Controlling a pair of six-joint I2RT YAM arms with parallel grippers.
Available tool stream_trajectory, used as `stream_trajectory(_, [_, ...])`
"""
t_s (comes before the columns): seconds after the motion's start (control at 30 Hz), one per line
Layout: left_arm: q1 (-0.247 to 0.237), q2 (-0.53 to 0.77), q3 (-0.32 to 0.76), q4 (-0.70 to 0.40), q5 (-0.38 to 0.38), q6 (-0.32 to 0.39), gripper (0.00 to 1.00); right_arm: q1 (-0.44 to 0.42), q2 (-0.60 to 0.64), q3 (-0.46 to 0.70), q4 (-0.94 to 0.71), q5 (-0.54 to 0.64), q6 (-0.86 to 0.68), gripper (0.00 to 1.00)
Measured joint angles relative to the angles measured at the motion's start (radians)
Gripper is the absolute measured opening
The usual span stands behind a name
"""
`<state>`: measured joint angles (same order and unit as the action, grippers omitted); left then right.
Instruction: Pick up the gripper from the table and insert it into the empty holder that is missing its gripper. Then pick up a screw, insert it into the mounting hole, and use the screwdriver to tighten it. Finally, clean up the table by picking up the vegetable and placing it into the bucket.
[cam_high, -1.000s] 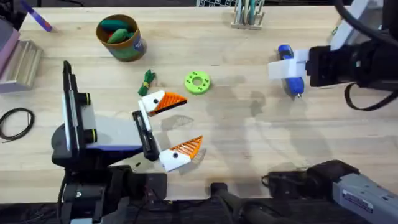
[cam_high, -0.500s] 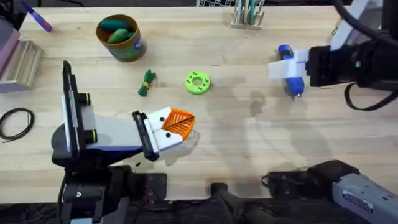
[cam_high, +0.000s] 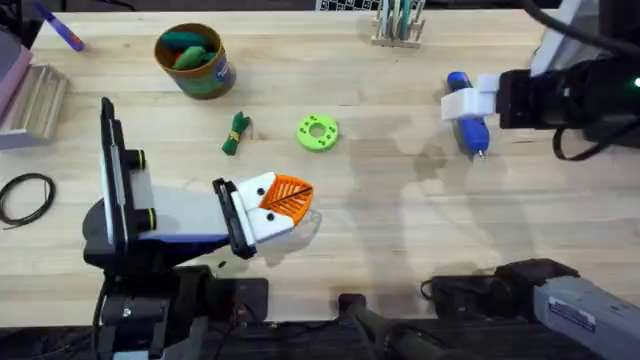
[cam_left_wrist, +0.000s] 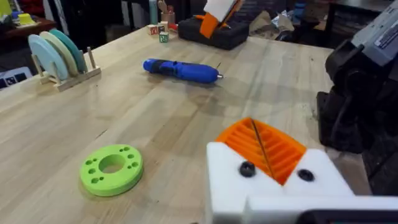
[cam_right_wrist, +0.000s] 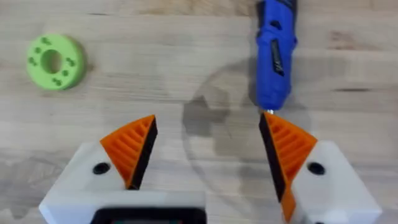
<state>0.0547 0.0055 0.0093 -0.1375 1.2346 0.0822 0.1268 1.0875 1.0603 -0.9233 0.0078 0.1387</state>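
Two claws, two different jobs. My right gripper (cam_high: 468, 103) hangs wide open over the screwdriver (cam_high: 472, 133), out at the table's 2 o'clock, with nothing between its orange pads (cam_right_wrist: 130, 146). The blue body lies flat on the wood, its metal tip toward 6 o'clock.

I judge this to be the reach for the screwdriver. From the right wrist view, the tool (cam_right_wrist: 273, 56) lines up with one pad, not the gap, so I want to slide sideways until the barrel sits centred. Then I come down and squeeze on the thick part, not the thin tip, or it will roll or pivot out.

My left gripper (cam_high: 280, 203) is pressed shut near the table's 7 o'clock, and I see nothing in it. The vegetable (cam_high: 236, 132) lies at 9 o'clock from the lime-green disc (cam_high: 318, 132), apart from it, with the bucket (cam_high: 205, 75) off at the vegetable's 11 o'clock.
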Motion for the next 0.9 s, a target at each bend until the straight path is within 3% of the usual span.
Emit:
stream_trajectory(0.43, [0.000,0.000,0.000,0.000,0.000,0.000,0.013,-0.187,0.263,0.279,-0.031,0.007,-0.050,0.991])
stream_trajectory(0.73, [0.000,0.000,0.000,0.000,0.000,0.000,0.013,-0.219,0.506,0.446,-0.056,0.006,-0.151,0.990])
stream_trajectory(0.9, [0.000,0.000,0.000,0.000,0.000,0.000,0.013,-0.219,0.598,0.473,-0.041,-0.009,-0.210,0.992])
